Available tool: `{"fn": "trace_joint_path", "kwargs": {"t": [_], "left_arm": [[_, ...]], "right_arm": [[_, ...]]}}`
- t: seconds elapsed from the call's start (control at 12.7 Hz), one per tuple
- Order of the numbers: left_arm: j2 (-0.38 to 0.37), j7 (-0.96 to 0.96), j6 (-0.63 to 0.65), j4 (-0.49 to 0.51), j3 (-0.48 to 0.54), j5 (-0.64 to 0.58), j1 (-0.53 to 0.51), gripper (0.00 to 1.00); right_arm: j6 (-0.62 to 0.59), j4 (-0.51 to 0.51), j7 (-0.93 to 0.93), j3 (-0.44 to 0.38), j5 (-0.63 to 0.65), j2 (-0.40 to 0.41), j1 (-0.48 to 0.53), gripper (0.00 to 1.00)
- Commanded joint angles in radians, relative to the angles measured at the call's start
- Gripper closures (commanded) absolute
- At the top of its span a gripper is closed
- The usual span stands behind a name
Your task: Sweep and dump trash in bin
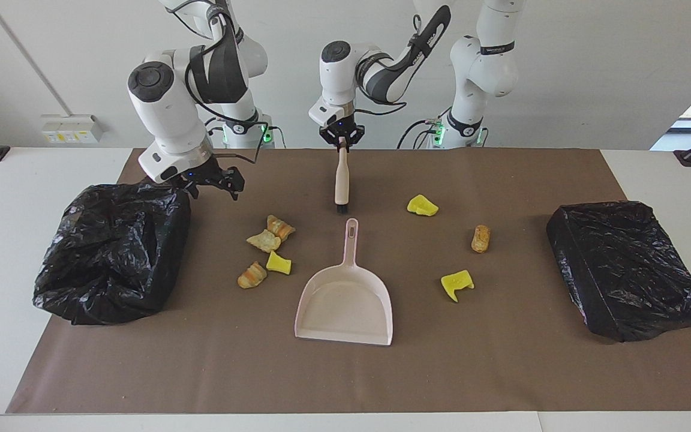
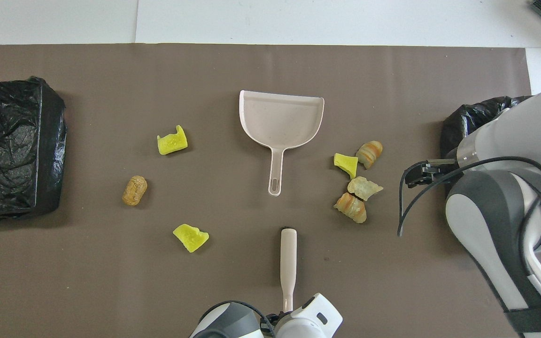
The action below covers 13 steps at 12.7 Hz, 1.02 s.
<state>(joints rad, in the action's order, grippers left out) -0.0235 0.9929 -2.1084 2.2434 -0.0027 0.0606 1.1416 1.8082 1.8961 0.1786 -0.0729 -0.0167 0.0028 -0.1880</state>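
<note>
The left gripper (image 1: 341, 138) is pinching the handle tip of the hand brush (image 1: 341, 180), fingers pressed tight on it, and the brush is hanging bristles-down with its dark bristle end at or just above the brown mat (image 1: 501, 372); I cannot tell which. So the step in hand, by my reading, is the pick-up of the brush, with no sweeping started yet.

Just past the bristles, the pink dustpan (image 1: 345, 306) is lying flat with its handle pointing back at the left gripper. The trash is sitting in two groups on either side of that brush: four pieces, a pastry lump (image 1: 280, 227), a pale lump (image 1: 264, 240), a yellow wedge (image 1: 278, 263) and a striped lump (image 1: 252, 275), are clustering toward the right arm's end. Three more, a yellow chunk (image 1: 422, 205), a brown lump (image 1: 480, 238) and a yellow piece (image 1: 457, 284), are spreading toward the left arm's end.

The right gripper (image 1: 213, 182) is hovering with fingers spread, empty, right at the edge of the black-bagged bin (image 1: 111, 252), with the four-piece cluster near it. Another bagged bin (image 1: 627, 270) is sitting at the left arm's end.

Next move, I'd judge: the right gripper needs the dustpan handle, then the brush needs to drag the pieces into the pan.
</note>
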Motion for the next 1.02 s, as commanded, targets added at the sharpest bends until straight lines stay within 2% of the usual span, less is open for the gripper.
{"fn": "trace_joint_path", "kwargs": {"t": [0.0,0.24,0.55,0.95], "left_arm": [[-0.081,-0.084,0.134,0.002,0.01,-0.008,-0.064,1.0],[-0.119,-0.169,0.177,0.002,0.01,-0.065,-0.207,1.0],[-0.19,-0.435,0.2,-0.001,0.01,-0.068,-0.495,1.0],[-0.18,-0.52,0.182,0.016,0.01,-0.139,-0.735,1.0]], "right_arm": [[0.029,-0.064,0.08,0.01,-0.049,0.04,-0.039,0.0],[0.131,-0.066,0.18,0.01,-0.132,0.078,-0.115,0.0],[0.363,-0.068,0.349,0.012,-0.189,0.187,-0.229,0.0],[0.492,-0.065,0.444,0.018,-0.229,0.276,-0.353,0.0]]}}
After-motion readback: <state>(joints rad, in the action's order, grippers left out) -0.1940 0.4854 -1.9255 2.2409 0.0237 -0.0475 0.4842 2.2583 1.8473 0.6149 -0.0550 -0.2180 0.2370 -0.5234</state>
